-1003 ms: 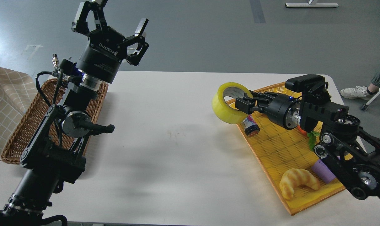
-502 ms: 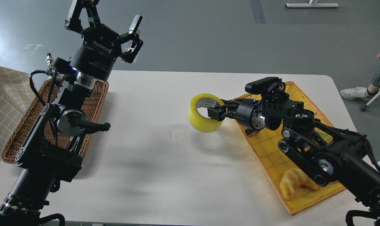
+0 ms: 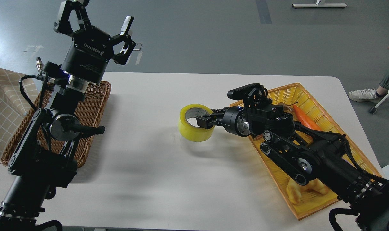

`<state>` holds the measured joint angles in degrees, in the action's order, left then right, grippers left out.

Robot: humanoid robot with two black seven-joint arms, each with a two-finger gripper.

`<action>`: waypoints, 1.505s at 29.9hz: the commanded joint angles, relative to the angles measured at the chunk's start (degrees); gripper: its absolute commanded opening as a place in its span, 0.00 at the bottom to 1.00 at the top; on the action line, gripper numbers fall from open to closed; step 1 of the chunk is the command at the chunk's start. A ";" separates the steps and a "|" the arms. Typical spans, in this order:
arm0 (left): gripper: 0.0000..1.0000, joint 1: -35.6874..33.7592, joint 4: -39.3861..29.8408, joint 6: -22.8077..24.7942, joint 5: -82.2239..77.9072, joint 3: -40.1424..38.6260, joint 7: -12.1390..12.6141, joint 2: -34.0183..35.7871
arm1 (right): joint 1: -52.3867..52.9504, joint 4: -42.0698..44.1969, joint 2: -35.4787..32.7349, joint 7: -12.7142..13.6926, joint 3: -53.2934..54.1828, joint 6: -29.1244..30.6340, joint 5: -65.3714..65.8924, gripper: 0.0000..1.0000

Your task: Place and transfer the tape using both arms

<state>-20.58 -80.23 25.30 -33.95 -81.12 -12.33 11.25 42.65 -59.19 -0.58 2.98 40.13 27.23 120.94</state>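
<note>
The tape (image 3: 190, 130), a wide yellow roll with a grey-white core, hangs low over the middle of the white table (image 3: 168, 179). My right gripper (image 3: 204, 122) is shut on the roll's right wall, one finger inside the core. The right arm reaches in from the lower right across the yellow tray (image 3: 339, 128). My left gripper (image 3: 93, 20) is open and empty, held high above the far left of the table, over the wicker basket (image 3: 93, 106). The two grippers are far apart.
The yellow tray at the right holds a carrot (image 3: 305, 117) and a croissant (image 3: 302, 194), partly hidden by my right arm. A brown wicker basket lies at the left edge. A checked cloth (image 3: 4, 93) lies at far left. A person's shoe (image 3: 363, 93) is beyond the table.
My right arm has carried the tape leftward and down, from above the tray's edge to low over the table's middle. My left gripper has drifted left, still open.
</note>
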 commanded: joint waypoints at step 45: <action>0.98 1.51 -0.28 -0.69 -0.06 -0.36 -0.16 1.06 | -3.27 -8.39 0.58 0.27 23.49 -14.13 -20.02 1.00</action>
<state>-18.90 -80.60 24.62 -34.03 -81.47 -12.48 12.30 39.35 -63.16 0.00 3.27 58.30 12.83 107.29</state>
